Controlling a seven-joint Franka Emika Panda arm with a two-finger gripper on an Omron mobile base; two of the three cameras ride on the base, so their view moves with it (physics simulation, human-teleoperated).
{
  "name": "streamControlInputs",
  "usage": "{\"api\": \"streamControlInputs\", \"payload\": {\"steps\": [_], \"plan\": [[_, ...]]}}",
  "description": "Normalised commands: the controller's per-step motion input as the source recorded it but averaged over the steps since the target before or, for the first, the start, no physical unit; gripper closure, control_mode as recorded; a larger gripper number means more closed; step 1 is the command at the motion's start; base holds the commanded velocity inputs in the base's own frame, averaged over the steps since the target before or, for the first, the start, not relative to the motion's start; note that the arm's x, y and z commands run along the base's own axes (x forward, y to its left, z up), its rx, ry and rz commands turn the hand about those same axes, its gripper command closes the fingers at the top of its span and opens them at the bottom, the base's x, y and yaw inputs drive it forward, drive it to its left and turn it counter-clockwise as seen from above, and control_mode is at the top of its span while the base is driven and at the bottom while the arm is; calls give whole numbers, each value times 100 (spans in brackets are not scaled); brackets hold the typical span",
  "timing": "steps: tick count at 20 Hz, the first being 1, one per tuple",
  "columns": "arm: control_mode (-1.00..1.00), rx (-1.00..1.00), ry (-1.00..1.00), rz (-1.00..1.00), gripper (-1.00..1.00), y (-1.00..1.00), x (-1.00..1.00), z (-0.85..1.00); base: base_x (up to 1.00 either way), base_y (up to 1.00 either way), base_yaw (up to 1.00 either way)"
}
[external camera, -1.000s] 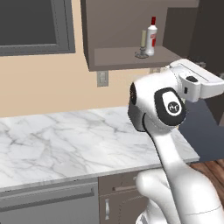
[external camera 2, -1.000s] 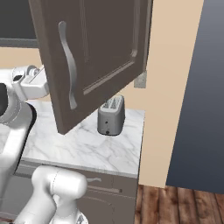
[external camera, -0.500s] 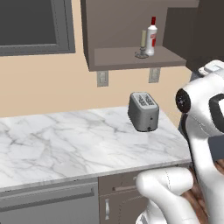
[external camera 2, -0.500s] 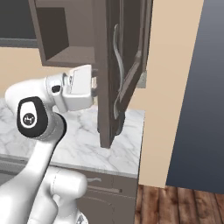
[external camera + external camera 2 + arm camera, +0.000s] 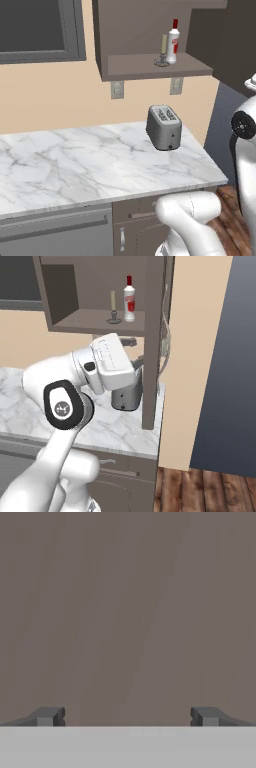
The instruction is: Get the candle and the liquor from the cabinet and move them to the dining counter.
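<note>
End effector [image 5: 125, 717], jaws spread and empty, faced the cabinet [image 5: 155, 341] door below the shelf where the candle [image 5: 113, 306] and liquor [image 5: 129, 298] stood side by side; it should rise and approach the candle squarely.

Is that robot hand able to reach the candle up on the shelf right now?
Probably yes: the cabinet door stands open and the candle sits uncovered near the front, beside the liquor. The open hand is still lower, facing the door.
</note>
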Motion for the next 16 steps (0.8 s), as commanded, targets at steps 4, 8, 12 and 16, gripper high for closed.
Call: {"api": "streamControlInputs", "payload": {"steps": [4,8,12,16], "plan": [[-100,0,0,3,-100,-9,0,0,0,0,0],[-100,0,0,0,-100,0,0,0,0,0,0],[-100,0,3,0,-100,51,0,1,0,0,0],[-100,0,14,7,-100,68,0,17,0,0,0]]}}
